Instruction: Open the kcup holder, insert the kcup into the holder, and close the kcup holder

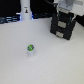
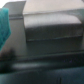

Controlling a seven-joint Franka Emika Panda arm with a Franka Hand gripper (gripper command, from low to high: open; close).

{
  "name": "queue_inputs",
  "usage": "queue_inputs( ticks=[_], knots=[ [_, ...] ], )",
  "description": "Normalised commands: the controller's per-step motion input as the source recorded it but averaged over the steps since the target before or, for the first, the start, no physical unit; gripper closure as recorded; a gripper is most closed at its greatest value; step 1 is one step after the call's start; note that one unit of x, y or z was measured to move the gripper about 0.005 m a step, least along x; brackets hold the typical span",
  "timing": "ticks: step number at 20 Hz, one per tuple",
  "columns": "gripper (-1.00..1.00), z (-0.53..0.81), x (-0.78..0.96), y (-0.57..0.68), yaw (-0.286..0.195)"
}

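At the exterior view's left, along the far edge of the table [image 1: 30, 70], a white bottle-shaped object [image 1: 25, 11] stands upright, next to low dark items too blurred to name. The table itself is a smooth, pale, matte surface. Toward the middle, well apart from everything else, the kcup [image 1: 30, 49] sits alone on the tabletop: a tiny white cup-shaped pod with a round green top, upright as far as the blur allows. At the exterior view's right, near the far edge, the kcup holder [image 1: 62, 27] is a black boxy unit with two stacked fronts and pale handles; both fronts look flush. Directly above it the white arm's gripper [image 1: 66, 13] hangs close over the holder's top. Whether the claw is wide or narrow cannot be told. The wrist view shows a blurred dark grey rectangular block [image 2: 54, 27] and a teal shape [image 2: 4, 29] at one edge.
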Motion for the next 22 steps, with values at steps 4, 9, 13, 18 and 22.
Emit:
queue_inputs(
  ticks=[4, 9, 13, 18, 22],
  knots=[
    [-1.0, -0.45, -0.42, 0.03, -0.028],
    [1.0, -0.37, -0.34, 0.02, -0.012],
    [1.0, -0.05, -0.09, 0.0, -0.007],
    [1.0, -0.01, 0.01, -0.01, -0.001],
    [1.0, 0.01, 0.08, -0.01, -0.011]
  ],
)
